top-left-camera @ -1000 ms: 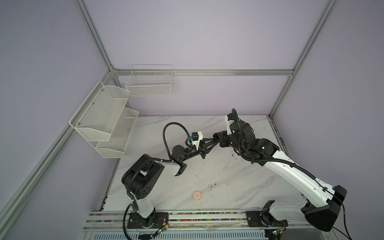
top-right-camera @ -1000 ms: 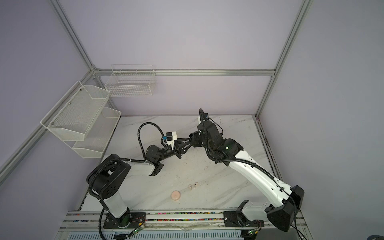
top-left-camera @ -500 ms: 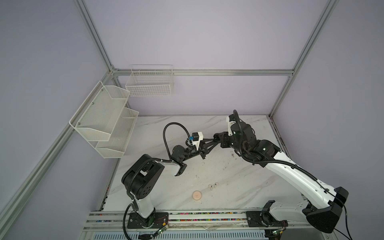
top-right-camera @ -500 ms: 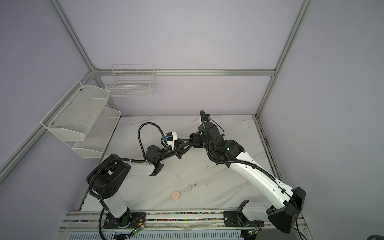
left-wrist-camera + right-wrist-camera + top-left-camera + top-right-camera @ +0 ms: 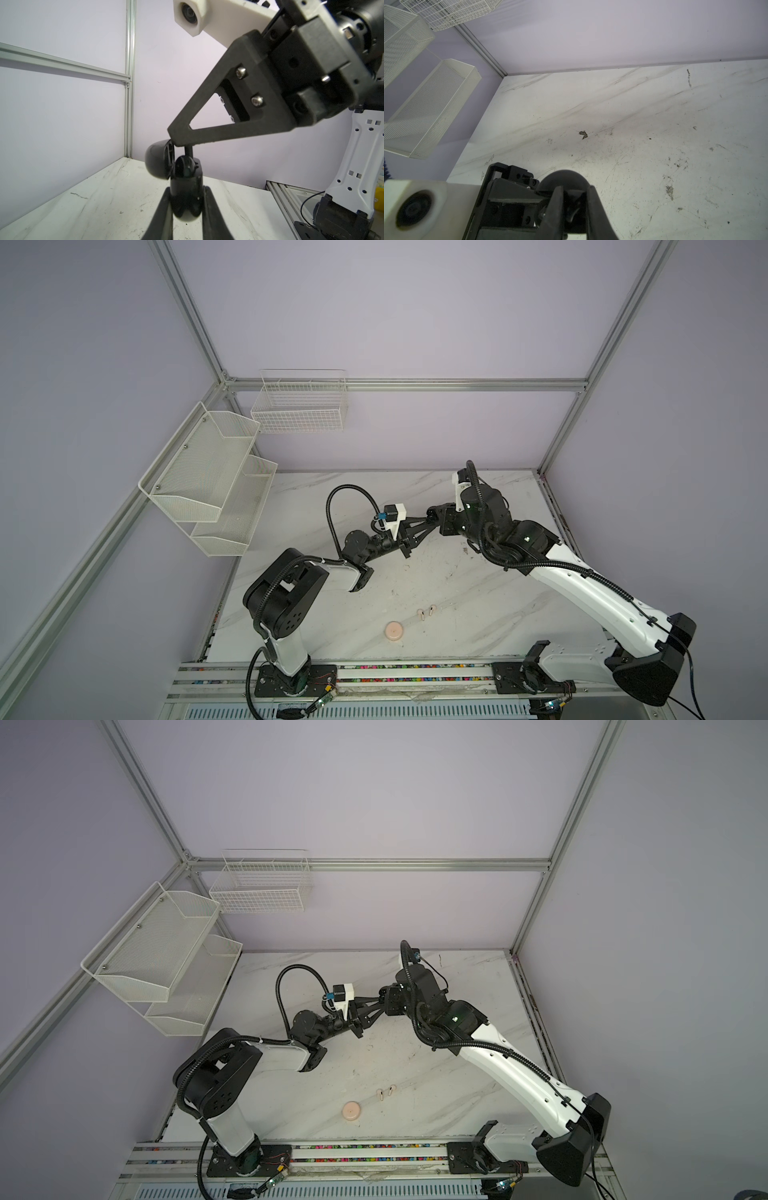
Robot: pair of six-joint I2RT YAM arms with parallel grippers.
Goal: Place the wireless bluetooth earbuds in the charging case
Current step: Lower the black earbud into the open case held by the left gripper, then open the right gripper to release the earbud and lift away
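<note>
Both grippers meet in mid-air over the table's middle. My left gripper [image 5: 186,194] [image 5: 405,548] is shut on the black charging case [image 5: 186,187], whose round lid [image 5: 158,162] [image 5: 562,178] hangs open to one side. My right gripper [image 5: 575,191] [image 5: 440,509] is shut on the stem of a black earbud [image 5: 188,150], and the bud's head sits at the case's open top. Near the table's front lie two pale pink earbuds [image 5: 421,615] [image 5: 433,608], close together. A round pink case [image 5: 394,632] [image 5: 352,1111] lies just left of them, apart from both grippers.
White mesh shelves [image 5: 216,481] hang on the left wall and a wire basket [image 5: 299,406] on the back wall. The marble table [image 5: 478,597] ends at a rail [image 5: 374,672] in front. The right arm's white link [image 5: 582,593] slants over the table's right side.
Almost nothing differs. The right arm has shifted slightly, and both grippers stay joined at the black case with their grips unchanged.
</note>
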